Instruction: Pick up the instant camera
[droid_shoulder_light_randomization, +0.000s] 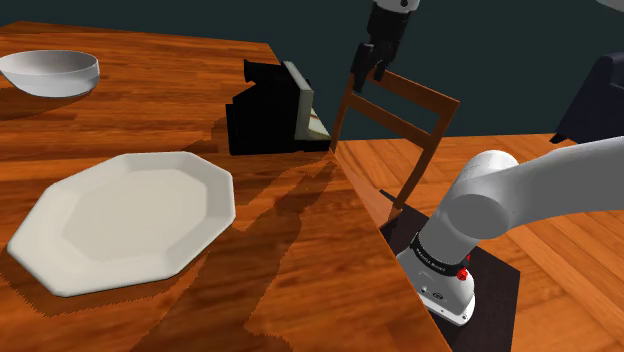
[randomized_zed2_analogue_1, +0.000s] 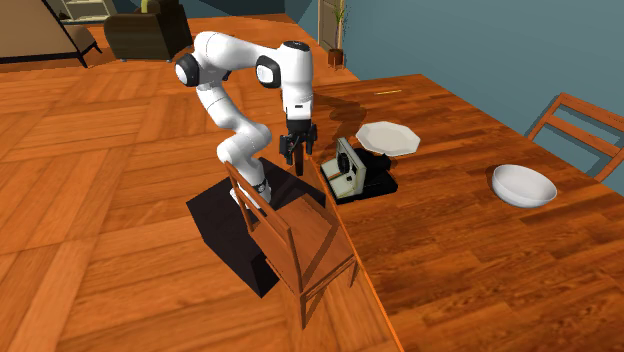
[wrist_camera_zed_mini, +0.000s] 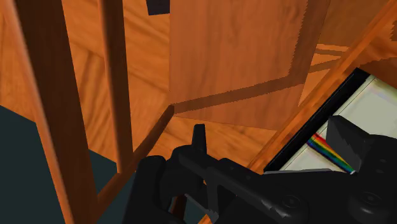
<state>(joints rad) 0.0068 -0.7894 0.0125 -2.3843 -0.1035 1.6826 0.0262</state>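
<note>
The instant camera (droid_shoulder_light_randomization: 272, 110) is black with a cream front and stands on the wooden table (droid_shoulder_light_randomization: 290, 260) close to its edge. In the second exterior view the instant camera (randomized_zed2_analogue_1: 349, 170) sits between the white plate and the table's edge. My gripper (droid_shoulder_light_randomization: 367, 70) hangs open above the top rail of a wooden chair, beyond the table's edge and off to the camera's side, holding nothing. My gripper (randomized_zed2_analogue_1: 297, 152) is a little higher than the camera. Past my gripper (wrist_camera_zed_mini: 272, 132), the camera's (wrist_camera_zed_mini: 366, 105) cream face and rainbow stripe show beside one finger.
A wooden chair (droid_shoulder_light_randomization: 398, 118) stands tucked against the table's edge just below the gripper; its slats (wrist_camera_zed_mini: 70, 95) are close to the fingers. A white octagonal plate (droid_shoulder_light_randomization: 125, 218) and a white bowl (droid_shoulder_light_randomization: 52, 72) lie on the table. The stand (droid_shoulder_light_randomization: 455, 285) is at lower right.
</note>
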